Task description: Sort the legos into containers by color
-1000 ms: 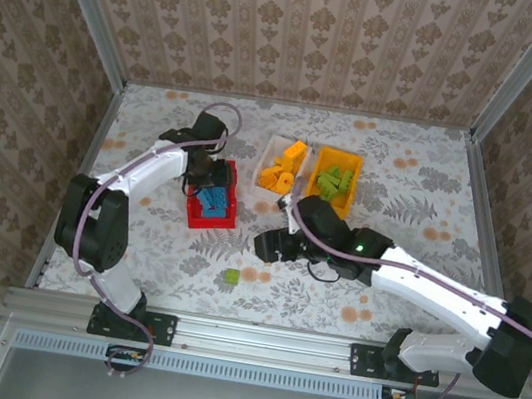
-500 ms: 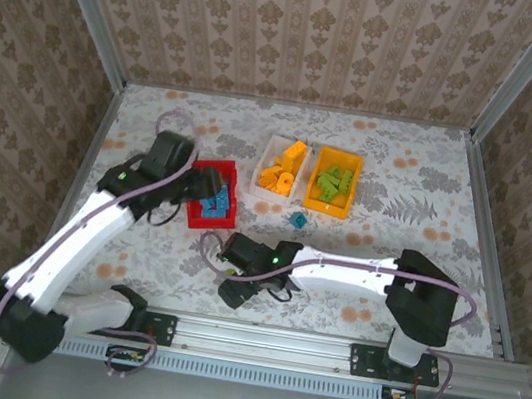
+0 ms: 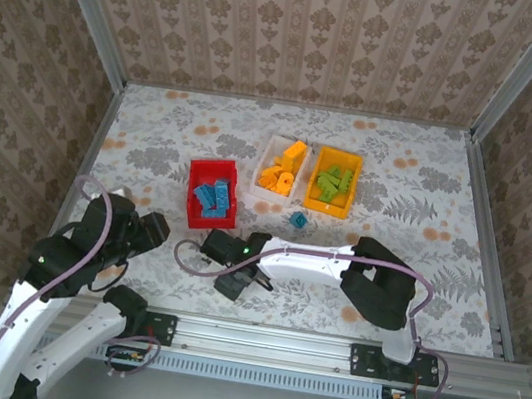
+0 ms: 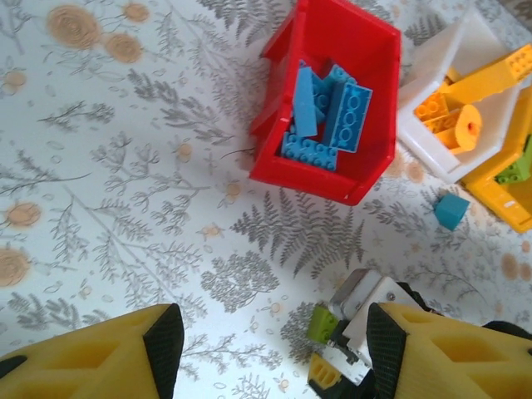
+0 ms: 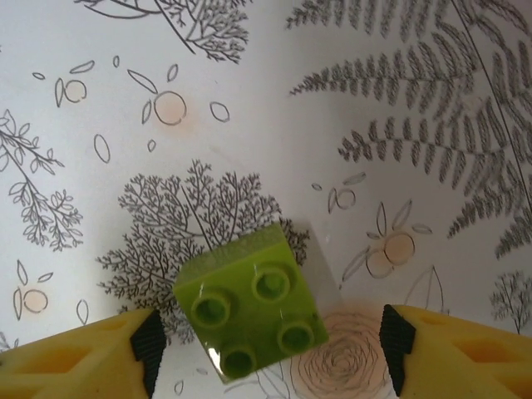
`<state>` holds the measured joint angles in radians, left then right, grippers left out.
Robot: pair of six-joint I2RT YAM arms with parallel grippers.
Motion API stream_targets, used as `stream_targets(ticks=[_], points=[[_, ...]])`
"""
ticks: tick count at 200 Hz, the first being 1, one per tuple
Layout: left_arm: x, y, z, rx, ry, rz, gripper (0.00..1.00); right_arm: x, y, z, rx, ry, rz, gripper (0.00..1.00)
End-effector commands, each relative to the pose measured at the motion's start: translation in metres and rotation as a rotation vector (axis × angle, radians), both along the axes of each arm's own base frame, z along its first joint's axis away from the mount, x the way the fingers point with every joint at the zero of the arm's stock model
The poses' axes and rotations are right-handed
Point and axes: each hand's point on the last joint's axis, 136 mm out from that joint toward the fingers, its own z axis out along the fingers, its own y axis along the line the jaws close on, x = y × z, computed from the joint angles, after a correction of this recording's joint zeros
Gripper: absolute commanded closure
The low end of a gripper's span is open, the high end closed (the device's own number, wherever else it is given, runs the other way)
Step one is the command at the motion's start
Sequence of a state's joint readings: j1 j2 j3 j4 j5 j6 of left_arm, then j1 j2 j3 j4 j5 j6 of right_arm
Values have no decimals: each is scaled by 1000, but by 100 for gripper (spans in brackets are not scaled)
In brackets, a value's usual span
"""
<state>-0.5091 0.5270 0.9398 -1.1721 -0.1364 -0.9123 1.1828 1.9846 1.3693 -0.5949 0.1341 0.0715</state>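
A green lego (image 5: 253, 312) is seen lying studs-up on the table (image 5: 349, 91) between the fingers of the right gripper (image 5: 273, 353), which are spread to either side and are not pinching it. The left gripper (image 4: 270, 341) is held with fingers spread and nothing between them. In the top view, blue legos (image 3: 212, 198) are kept in the red container (image 3: 192, 193). The white container (image 3: 263, 169) is placed at its 2 o'clock, and a loose blue lego (image 3: 296, 221) at its 3 o'clock.

The red bin (image 3: 210, 223) holds blue bricks (image 3: 212, 197); right of it, a white bin (image 3: 263, 167) holds orange bricks (image 3: 280, 173) and a yellow bin (image 3: 328, 208) green ones (image 3: 334, 181) — all on white cloth (image 3: 430, 185) printed with grey ferns and orange blooms.
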Motion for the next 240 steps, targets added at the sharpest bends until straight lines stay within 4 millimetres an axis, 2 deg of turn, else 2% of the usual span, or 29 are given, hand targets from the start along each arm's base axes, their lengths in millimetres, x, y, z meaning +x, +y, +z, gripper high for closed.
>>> stream_targets(ticks=[1, 41, 69, 82, 111, 137, 162, 178, 209, 240], points=[[-10, 13, -2, 29, 34, 44, 37, 5, -4, -3, -60, -23, 19, 33], [-8, 8, -2, 14, 30, 28, 38, 6, -5, -13, -78, -21, 5, 53], [-6, -1, -2, -8, 29, -10, 38, 8, -5, -11, -70, -33, -9, 64], [-7, -4, -3, -22, 33, -26, 38, 11, -6, -5, -50, -45, -30, 69], [-7, -24, -5, -93, 47, -102, 37, 23, -18, 21, 39, -43, -132, 72], [2, -54, -5, -204, 50, -181, 37, 41, -52, 57, 158, -33, -296, 74], [21, -88, 2, -298, 44, -265, 37, 70, -101, 86, 243, -38, -485, 75], [37, -109, 8, -299, 25, -314, 37, 97, -137, 100, 258, -67, -613, 74], [65, -164, 18, -210, -29, -426, 37, 158, -203, 111, 238, -86, -867, 73], [82, -215, 14, -101, -71, -514, 37, 214, -230, 110, 213, -86, -978, 73]])
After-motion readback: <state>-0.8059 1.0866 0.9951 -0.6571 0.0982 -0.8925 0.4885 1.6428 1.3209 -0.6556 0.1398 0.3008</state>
